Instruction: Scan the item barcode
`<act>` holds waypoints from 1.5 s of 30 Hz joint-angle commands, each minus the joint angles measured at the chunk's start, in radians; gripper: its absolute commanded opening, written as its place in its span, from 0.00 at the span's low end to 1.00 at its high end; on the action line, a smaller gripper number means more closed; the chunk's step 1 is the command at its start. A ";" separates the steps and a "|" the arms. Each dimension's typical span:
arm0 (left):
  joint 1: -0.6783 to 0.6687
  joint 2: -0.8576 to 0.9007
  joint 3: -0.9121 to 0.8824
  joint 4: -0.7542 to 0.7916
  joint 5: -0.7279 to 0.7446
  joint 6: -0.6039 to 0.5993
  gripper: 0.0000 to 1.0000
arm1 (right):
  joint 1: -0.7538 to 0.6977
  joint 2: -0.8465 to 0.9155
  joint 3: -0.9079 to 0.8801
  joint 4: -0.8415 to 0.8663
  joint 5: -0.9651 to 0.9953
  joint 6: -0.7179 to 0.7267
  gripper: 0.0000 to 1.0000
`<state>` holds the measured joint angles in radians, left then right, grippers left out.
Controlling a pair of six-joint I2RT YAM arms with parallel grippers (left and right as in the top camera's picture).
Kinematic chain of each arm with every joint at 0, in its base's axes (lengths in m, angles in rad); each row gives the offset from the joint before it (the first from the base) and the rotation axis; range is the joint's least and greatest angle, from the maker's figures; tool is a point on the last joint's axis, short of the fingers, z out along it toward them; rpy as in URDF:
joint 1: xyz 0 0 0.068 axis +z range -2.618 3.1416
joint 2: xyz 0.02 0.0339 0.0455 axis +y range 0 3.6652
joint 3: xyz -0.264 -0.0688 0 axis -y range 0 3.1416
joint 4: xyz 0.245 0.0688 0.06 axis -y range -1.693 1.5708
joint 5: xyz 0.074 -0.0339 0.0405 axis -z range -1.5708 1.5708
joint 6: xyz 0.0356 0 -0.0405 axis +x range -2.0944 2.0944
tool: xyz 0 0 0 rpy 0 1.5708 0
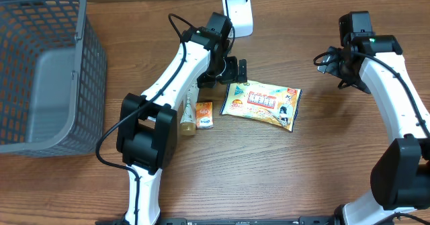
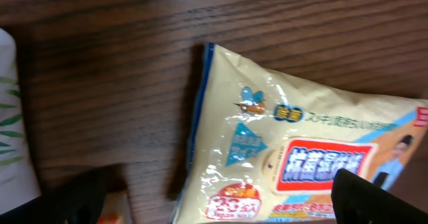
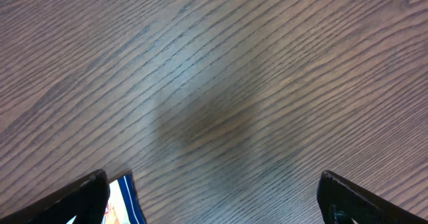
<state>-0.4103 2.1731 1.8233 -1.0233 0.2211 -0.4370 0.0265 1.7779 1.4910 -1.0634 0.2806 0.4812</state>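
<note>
Packet (image 1: 262,105) lies flat on the desk (image 1: 302,171), print side up, about mid-desk, tilted slightly. No barcode shows on the upper face in any view.

Left fingers (image 1: 236,70) hang over the packet's upper-left corner, spread wide, holding nothing. In the left wrist view both finger tips (image 2: 374,197) sit at the bottom edge with the packet (image 2: 301,150) between and ahead of them. Contact with the packet: cannot tell.

Small orange box (image 1: 204,114) lies just left of the packet, not touching it. Bottle (image 1: 188,117) lies just left of the box, partly under the left arm.

Scanner (image 1: 239,11), white, stands beyond the packet at the desk's far edge, just behind the left fingers.

Right fingers (image 1: 330,58) are to the right of the packet, well apart from it, also spread wide and empty. Right wrist view shows bare desk between the tips (image 3: 361,197), with only a packet corner (image 3: 124,200) at the lower left.

Grey mesh basket (image 1: 94,57) sits far left of the packet, past the left arm.
</note>
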 commanded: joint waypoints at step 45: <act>-0.005 -0.071 -0.074 0.076 -0.304 -0.167 0.04 | -0.003 -0.001 0.003 0.003 0.014 -0.003 1.00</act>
<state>-0.4309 2.1616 1.6215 -0.8623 0.1822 -0.5972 0.0269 1.7779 1.4910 -1.0649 0.2806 0.4778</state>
